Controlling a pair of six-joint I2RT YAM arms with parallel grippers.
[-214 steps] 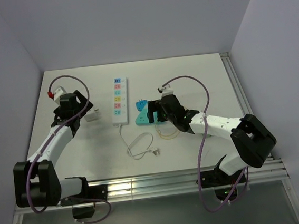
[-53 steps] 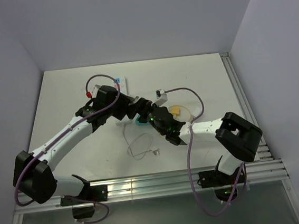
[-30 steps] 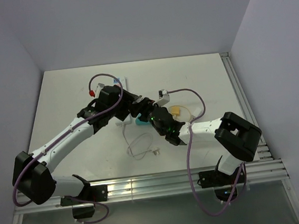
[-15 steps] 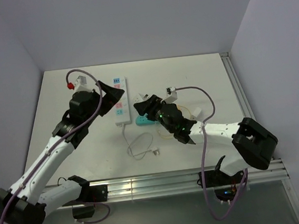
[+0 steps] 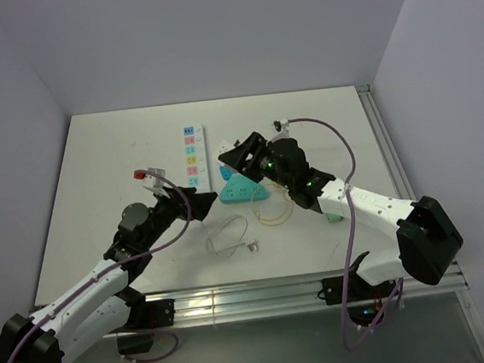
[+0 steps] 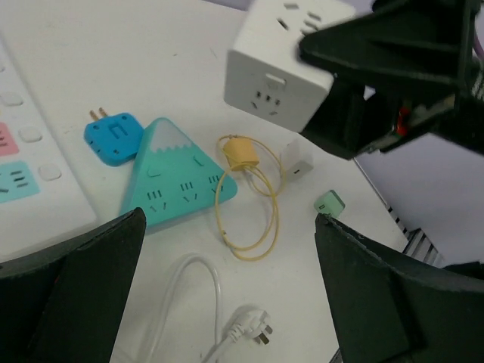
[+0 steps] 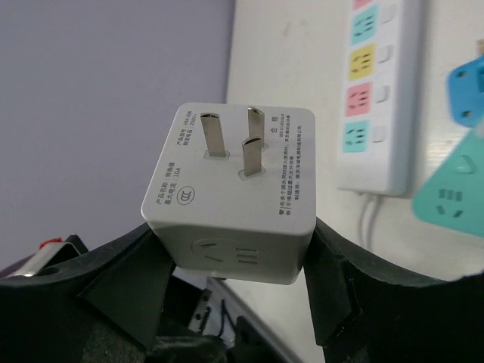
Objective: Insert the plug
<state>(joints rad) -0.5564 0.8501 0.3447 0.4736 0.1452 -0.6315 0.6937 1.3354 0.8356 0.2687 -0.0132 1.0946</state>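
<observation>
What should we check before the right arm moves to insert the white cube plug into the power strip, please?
1. White cube plug clamped between the right fingers: ok.
2. Three prongs exposed: ok.
3. Prongs facing the power strip: not ok, they face the wrist camera.
4. Left fingers open, holding nothing: ok.
5. Strip sockets unoccupied: ok.

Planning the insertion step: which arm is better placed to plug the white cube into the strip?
Right: the right gripper holds the cube, prongs exposed, near the strip. The left gripper is open and empty.
</observation>
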